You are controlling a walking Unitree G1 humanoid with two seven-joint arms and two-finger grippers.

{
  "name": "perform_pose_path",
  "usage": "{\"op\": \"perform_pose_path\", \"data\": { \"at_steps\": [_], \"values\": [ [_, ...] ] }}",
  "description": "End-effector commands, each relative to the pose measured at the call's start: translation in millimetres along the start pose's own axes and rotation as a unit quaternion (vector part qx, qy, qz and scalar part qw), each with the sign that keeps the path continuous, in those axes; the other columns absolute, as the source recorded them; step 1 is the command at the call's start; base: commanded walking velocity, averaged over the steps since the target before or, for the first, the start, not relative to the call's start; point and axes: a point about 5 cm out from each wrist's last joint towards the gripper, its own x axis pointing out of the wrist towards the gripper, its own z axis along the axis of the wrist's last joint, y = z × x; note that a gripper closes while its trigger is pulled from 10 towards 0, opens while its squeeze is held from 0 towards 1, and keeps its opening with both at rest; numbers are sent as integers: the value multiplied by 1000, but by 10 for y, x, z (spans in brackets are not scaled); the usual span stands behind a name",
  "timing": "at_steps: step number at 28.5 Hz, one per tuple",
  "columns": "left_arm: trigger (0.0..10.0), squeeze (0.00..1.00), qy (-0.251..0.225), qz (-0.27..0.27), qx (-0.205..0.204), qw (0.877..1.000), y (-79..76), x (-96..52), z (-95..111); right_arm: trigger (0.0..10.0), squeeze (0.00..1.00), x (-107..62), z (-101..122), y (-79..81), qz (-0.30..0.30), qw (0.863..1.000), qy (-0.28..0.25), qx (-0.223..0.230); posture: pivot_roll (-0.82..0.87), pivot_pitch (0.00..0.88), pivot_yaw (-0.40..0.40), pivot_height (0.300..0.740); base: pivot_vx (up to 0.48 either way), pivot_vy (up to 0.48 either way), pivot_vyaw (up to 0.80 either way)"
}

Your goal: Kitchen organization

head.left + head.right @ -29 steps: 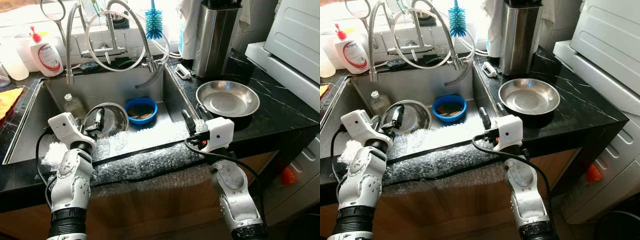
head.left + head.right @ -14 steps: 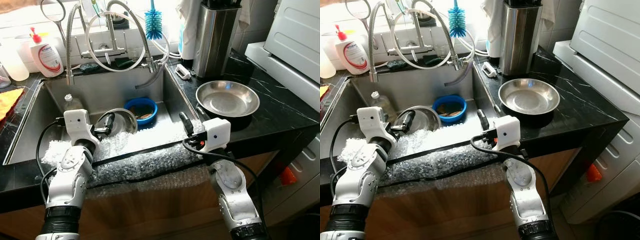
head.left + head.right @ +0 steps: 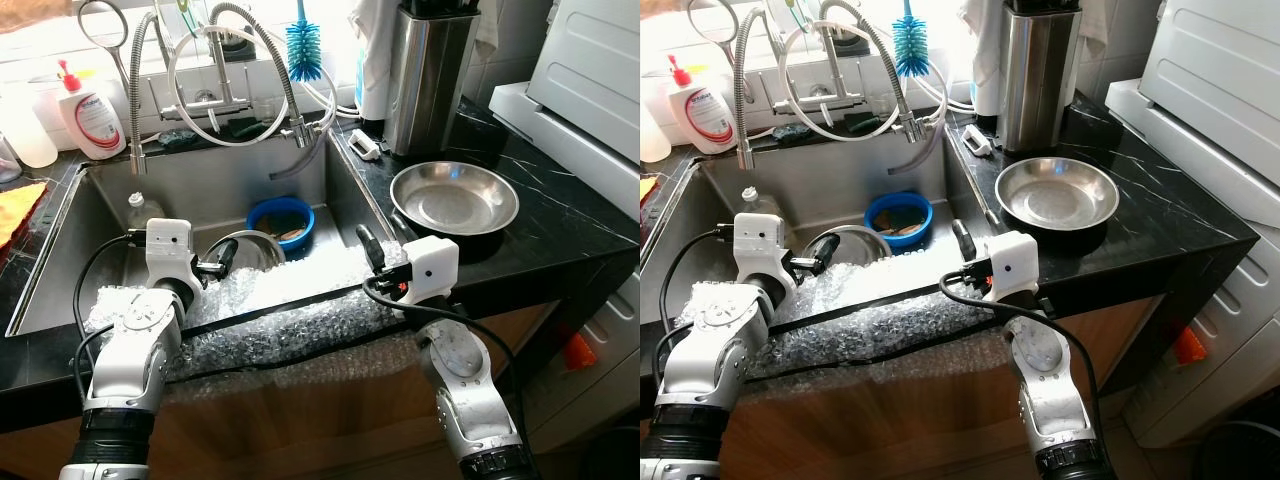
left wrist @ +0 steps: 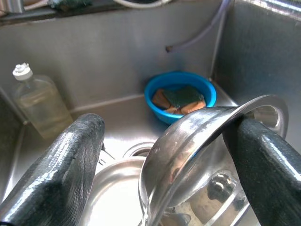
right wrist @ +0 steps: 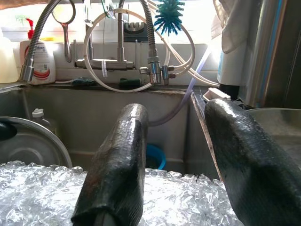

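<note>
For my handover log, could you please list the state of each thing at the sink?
Steel bowl in sink: tilted on edge, rim between left tool's open fingers.
Right tool: open, holding nothing, over bubble wrap.
Blue plastic bowl: upright, holding sponges.
Wide steel bowl on counter: upright, empty.
Clear bottle: capped, upright.

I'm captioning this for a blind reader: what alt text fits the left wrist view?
The left hand is open around the rim of a tilted steel bowl over a sink. Behind it sit a blue bowl of sponges and a clear bottle; another steel bowl lies below.
</note>
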Motion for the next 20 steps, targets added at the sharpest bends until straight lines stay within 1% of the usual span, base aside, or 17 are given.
{"op": "perform_pose_path", "data": {
  "at_steps": [1, 4, 6, 7, 9, 12, 15, 17, 18, 19, 20],
  "values": [
    [10000, 0, 105, -24, 4, 994, -112, -35, -402, 10000, 0, 33, 0, 40, 10, 1000, 3, 4, -68, 0, 59, 740, 0, 0, 0],
    [10000, 0, 123, -31, 14, 992, -124, -48, -428, 10000, 0, 31, -3, 46, 13, 1000, 4, 4, -68, 0, 61, 740, 0, 0, 0],
    [10000, 0, 139, -37, 29, 989, -129, -63, -456, 10000, 0, 31, -6, 51, 15, 1000, 5, 4, -67, 0, 60, 740, 0, 0, 0],
    [10000, 0, 145, -41, 50, 987, -130, -71, -462, 10000, 0, 32, -5, 56, 17, 1000, 5, 4, -67, 0, 60, 740, 0, 0, 0],
    [10000, 0, 143, -43, 55, 987, -133, -72, -447, 10000, 0, 34, -4, 60, 18, 1000, 5, 3, -66, 0, 59, 740, 0, 0, 0],
    [10000, 0, 131, -42, 67, 988, -117, -57, -362, 10000, 0, 39, -4, 70, 21, 1000, 5, 3, -63, 0, 59, 740, 0, 0, 0],
    [10000, 0, 127, -43, 94, 986, -87, -43, -285, 10000, 0, 40, -6, 77, 23, 1000, 5, 3, -63, 0, 59, 740, 0, 0, 0],
    [10000, 0, 115, -46, 133, 983, -48, -10, -186, 10000, 0, 42, -7, 79, 24, 1000, 5, 3, -62, 0, 62, 740, 0, 0, 0],
    [10000, 0, 109, -50, 145, 982, -37, 14, -143, 10000, 0, 43, -10, 79, 24, 1000, 5, 3, -61, 0, 61, 740, 0, 0, 0],
    [10000, 0, 109, -50, 145, 982, -37, 14, -143, 10000, 0, 43, -10, 79, 24, 1000, 5, 3, -61, 0, 61, 740, 0, 0, 0],
    [10000, 0, 108, -52, 156, 980, -19, 34, -122, 10000, 0, 45, -11, 81, 24, 1000, 5, 4, -59, 0, 61, 740, 0, 0, 0]
  ]
}}
